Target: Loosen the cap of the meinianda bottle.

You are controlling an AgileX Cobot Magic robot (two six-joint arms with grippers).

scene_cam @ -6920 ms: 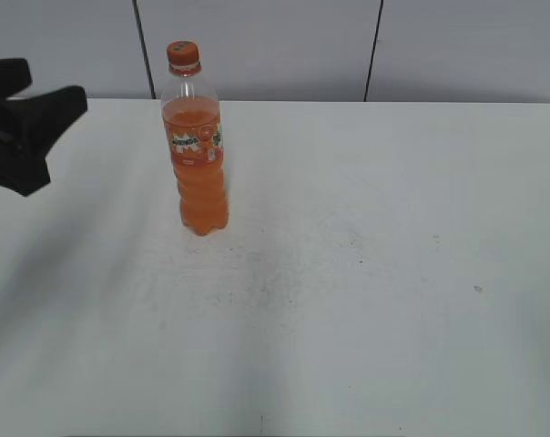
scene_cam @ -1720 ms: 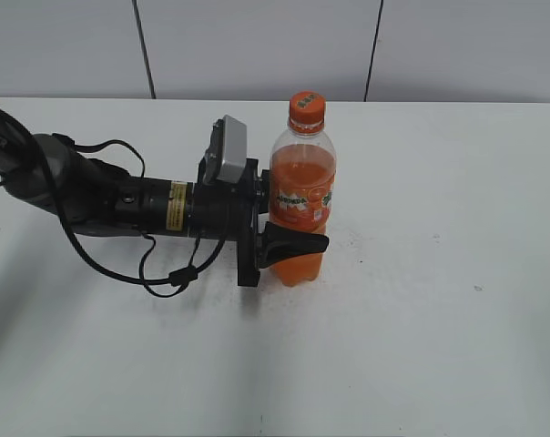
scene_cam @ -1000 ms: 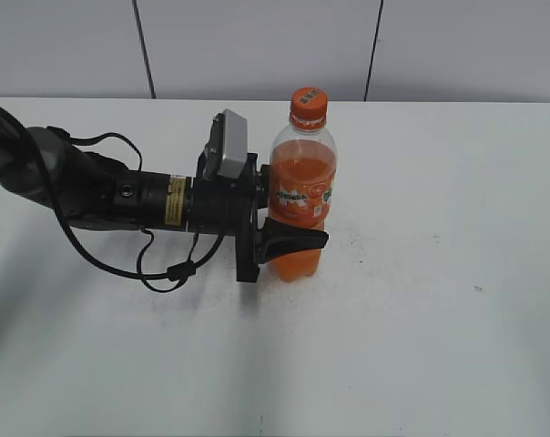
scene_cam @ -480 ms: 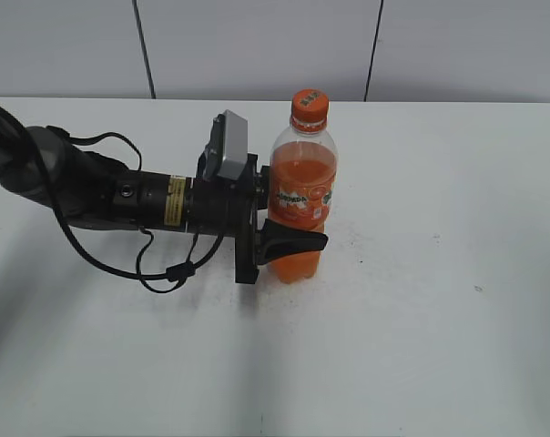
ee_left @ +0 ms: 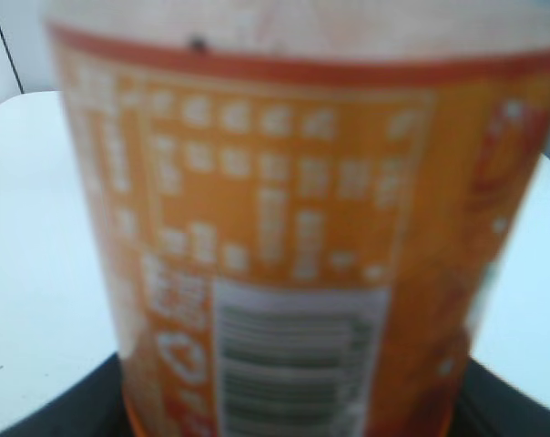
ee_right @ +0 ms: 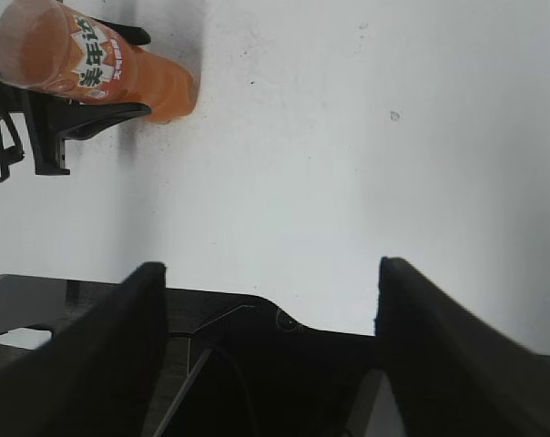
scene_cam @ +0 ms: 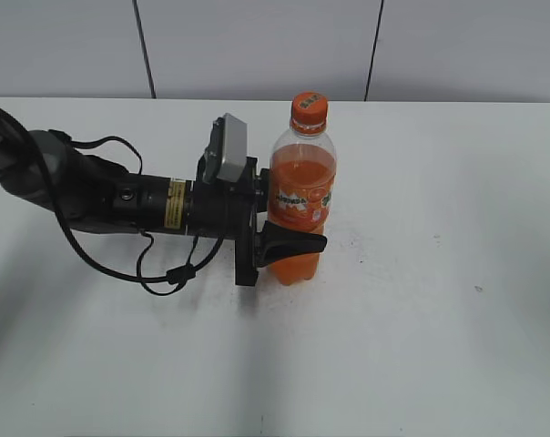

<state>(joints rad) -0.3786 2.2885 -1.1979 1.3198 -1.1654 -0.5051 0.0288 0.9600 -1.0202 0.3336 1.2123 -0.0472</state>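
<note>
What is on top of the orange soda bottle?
A small orange cap sits on top of the bottle. It has a little dark mark on it. The left claw grips the bottle lower down, hiding part of the ribbed body.

Clear glossy plastic meinianda bottle (scene_cam: pixel 299 205), matt white table (scene_cam: pixel 421 319).

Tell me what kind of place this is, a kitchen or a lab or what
Probably a robot lab or test bench, not a kitchen: a bare white table, plain grey wall panels behind it, and only a soda bottle gripped by the left hand.
</note>
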